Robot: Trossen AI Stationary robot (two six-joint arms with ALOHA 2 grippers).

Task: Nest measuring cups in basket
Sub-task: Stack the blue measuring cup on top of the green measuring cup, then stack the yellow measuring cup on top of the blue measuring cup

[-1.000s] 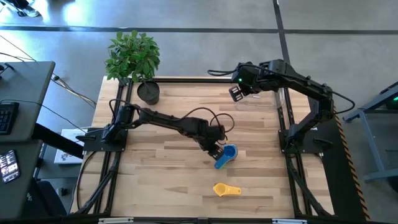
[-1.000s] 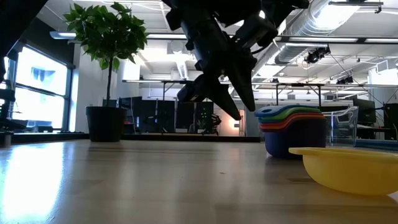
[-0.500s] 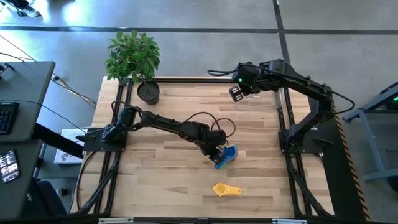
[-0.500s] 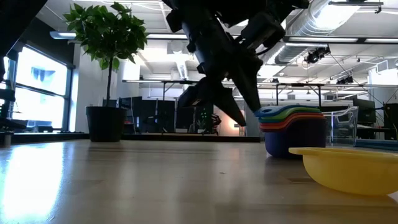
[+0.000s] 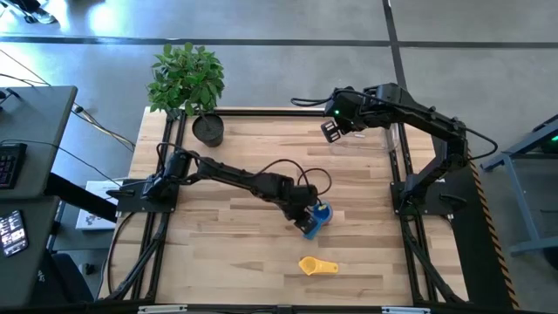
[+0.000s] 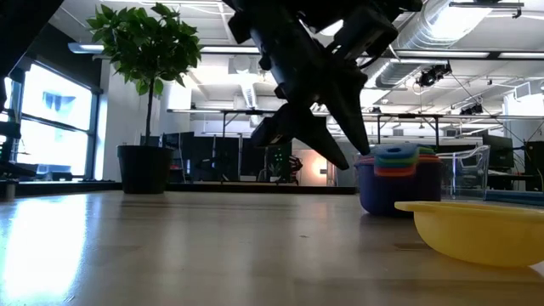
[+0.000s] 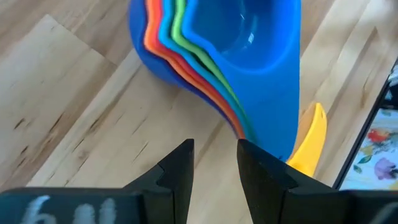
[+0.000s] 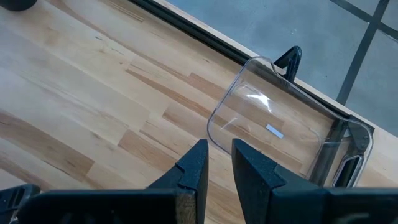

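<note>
A nested stack of measuring cups [image 5: 321, 213], blue on the outside with green, teal, orange and red rims showing [image 7: 230, 56], stands on the table [image 6: 399, 178]. Its handles point toward the near edge. My left gripper [image 5: 307, 218] is right beside the stack's handles, with its fingers [image 7: 216, 149] a narrow gap apart. A yellow cup [image 5: 316, 265] lies alone nearer the front edge [image 6: 476, 229]. The clear basket [image 8: 280, 118] sits at the far right [image 6: 466, 170], below my right gripper [image 5: 330, 131], which hovers with its fingers [image 8: 219, 155] slightly apart and empty. My left gripper comes slanting down from the table's left. One fingertip [image 7: 252, 155] meets the side edge of the stacked handles [image 7: 239, 127], and nothing lies between the fingers. The stack stands upright on the table.
A black plant pot [image 5: 208, 129] with a green plant stands at the far left corner [image 6: 140, 168]. Bare wood [image 5: 227, 244] lies at the table's left and front.
My left gripper has moved toward the table's right edge, up against the cup stack. The stack has turned about on the spot, so the low view now shows it narrower, with its handles swung round.
</note>
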